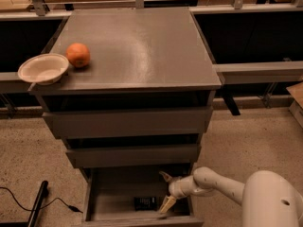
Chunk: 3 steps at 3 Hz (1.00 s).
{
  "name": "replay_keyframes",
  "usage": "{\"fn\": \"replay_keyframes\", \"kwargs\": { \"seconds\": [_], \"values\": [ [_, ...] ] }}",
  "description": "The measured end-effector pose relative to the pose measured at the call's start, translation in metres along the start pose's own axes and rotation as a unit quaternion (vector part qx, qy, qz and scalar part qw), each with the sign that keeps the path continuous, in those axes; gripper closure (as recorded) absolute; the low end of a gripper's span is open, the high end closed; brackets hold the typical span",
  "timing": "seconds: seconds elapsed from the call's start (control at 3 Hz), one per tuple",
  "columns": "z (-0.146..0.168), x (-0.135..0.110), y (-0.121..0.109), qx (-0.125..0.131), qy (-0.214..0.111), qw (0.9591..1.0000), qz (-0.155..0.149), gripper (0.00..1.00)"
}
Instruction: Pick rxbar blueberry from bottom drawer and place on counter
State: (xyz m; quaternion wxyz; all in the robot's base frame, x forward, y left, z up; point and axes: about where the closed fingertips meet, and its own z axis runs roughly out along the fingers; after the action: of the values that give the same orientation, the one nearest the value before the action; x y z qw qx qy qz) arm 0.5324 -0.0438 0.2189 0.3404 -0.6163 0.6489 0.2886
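1. We see the gripper low in the view. It sits inside the pulled-out bottom drawer, on the drawer's right side.
2. The pale arm brings it in from the right. The arm comes off the robot's rounded white body in the lower right corner.
3. The gripper's two fingers stand spread apart. One points up and to the left, and the other slants down toward the drawer's front panel. The drawer floor shows between them.
4. The rxbar blueberry lies flat on the drawer floor, near the front and a little right of the middle.
5. The bar is just to the left of the lower finger. It is not between the two fingers, and we cannot tell whether the finger touches it.
6. Above the bottom drawer sit the middle drawer and the top drawer. Both are wider, and each has a dark gap over its front.
7. The counter surface caps the cabinet, well above the gripper and the bar.
8. On that surface, near its left front corner, an orange rests just behind and to the right of a pale bowl.
9. The bowl hangs partly over the surface's left edge.
10. On the speckled floor at the lower left, a black cable runs beside a dark bar.
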Motion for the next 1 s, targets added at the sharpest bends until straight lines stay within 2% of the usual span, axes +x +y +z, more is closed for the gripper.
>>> {"fn": "replay_keyframes", "kwargs": {
  "seconds": [0.67,1.0],
  "values": [
    [0.023,0.012,-0.005,-0.001,0.001,0.9993,-0.038,0.00],
    [0.037,0.019,-0.007,-0.007,-0.003,0.9993,-0.037,0.17]
  ]
}}
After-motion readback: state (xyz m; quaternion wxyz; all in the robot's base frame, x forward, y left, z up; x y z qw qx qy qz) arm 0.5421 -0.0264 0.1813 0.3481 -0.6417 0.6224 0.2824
